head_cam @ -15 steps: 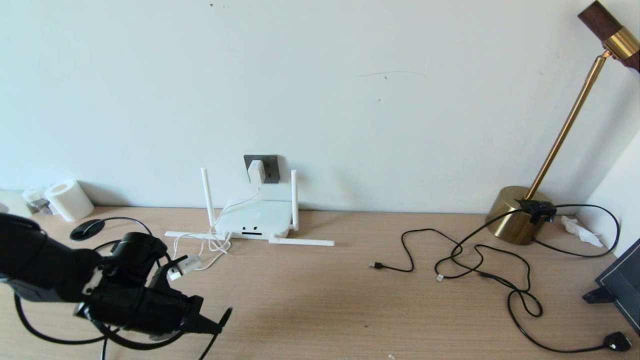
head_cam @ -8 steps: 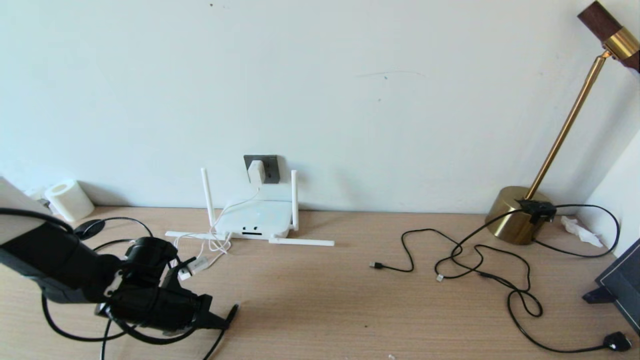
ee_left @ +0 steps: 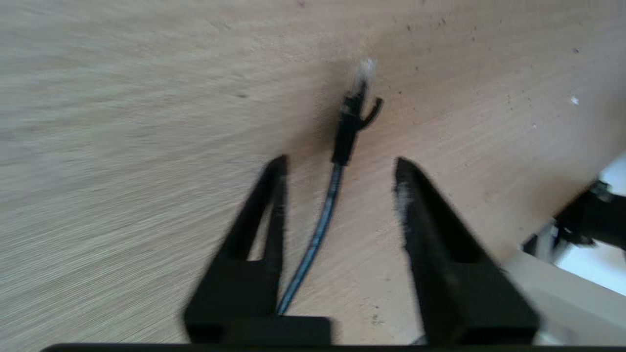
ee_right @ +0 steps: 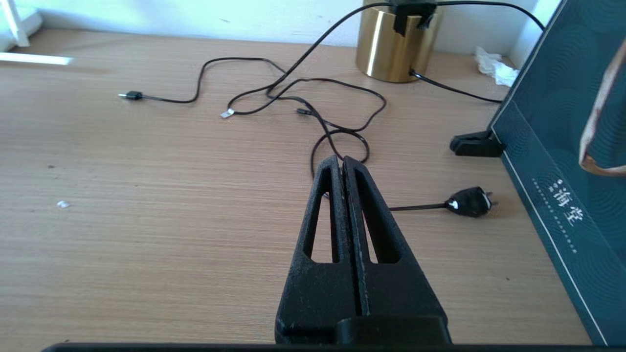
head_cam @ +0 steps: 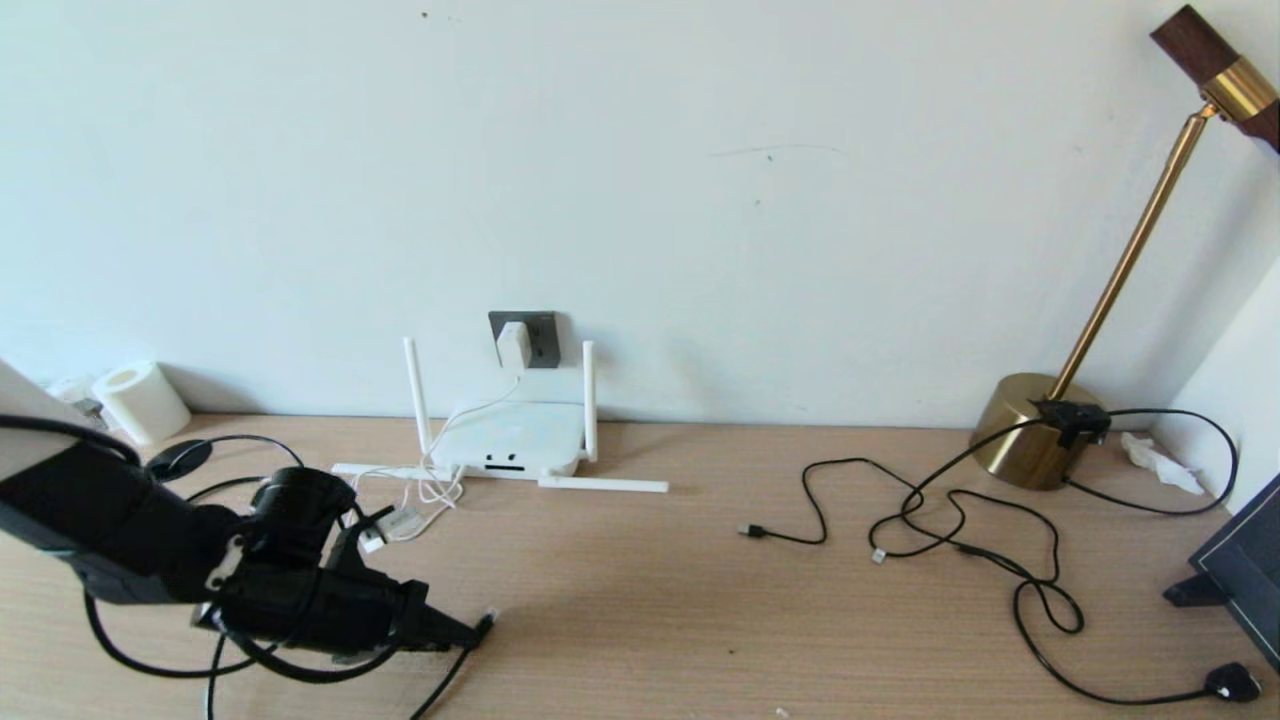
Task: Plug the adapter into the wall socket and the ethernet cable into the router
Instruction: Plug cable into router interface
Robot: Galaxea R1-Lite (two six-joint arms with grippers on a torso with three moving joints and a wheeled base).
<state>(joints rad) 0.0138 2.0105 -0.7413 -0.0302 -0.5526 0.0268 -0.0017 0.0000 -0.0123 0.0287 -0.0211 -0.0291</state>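
The work surface is a light wood-grain desk set against a plain white wall.

At the far left of the head view, a white paper roll stands at the wall. The left gripper sits low over the front-left desk area. Its jaws stand apart, and the ethernet cable runs between them without touching either finger. The cable's clear connector lies on the wood just beyond the fingertips.

Further right, the router lies flat at the wall. Two antennas are upright and two lie on the desk. The adapter is seated in the wall socket directly above the router; its white cord drops to a loose tangle beside the router.

Right of centre, thin black cables loop across the desk toward the brass lamp.

Only the left wrist view shows the gap on each side of the cable; the head view shows only the connector tip ahead of the gripper.

Only the right wrist view shows the right gripper; its jaws are pressed together, holding nothing, above the desk near the black loops. That view also shows a dark teal box with printed characters.

The lamp head and the box are cut off at the head view's edge. The left wrist view is motion-blurred.
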